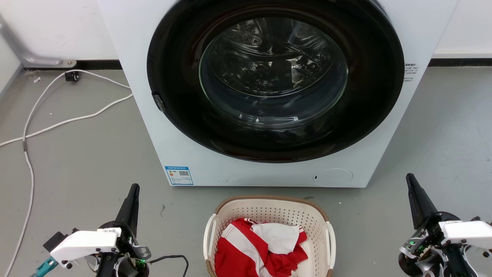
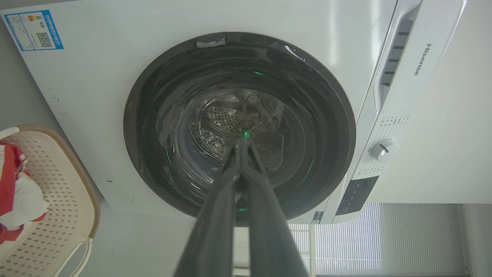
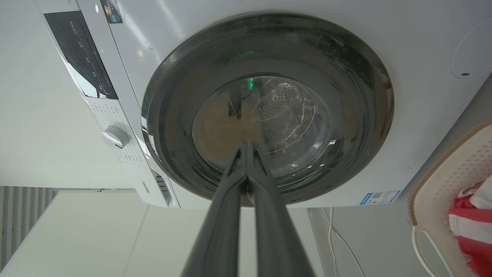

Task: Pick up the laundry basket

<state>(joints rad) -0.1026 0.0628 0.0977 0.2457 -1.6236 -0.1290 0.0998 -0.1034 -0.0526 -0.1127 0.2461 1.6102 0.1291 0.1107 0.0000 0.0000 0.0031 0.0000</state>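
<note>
The cream laundry basket with a brown rim and white loop handles sits on the floor at the bottom centre of the head view, just in front of the washer. Red and white clothes lie in it. My left gripper is shut at the lower left, well left of the basket, holding nothing. My right gripper is shut at the lower right, well clear of the basket. The left wrist view shows the basket at its left edge beside the left gripper. The right wrist view has the basket at its right edge and the right gripper.
A white front-loading washer with a dark round door stands right behind the basket. White cables trail over the grey floor at the left. Bare floor lies on both sides of the basket.
</note>
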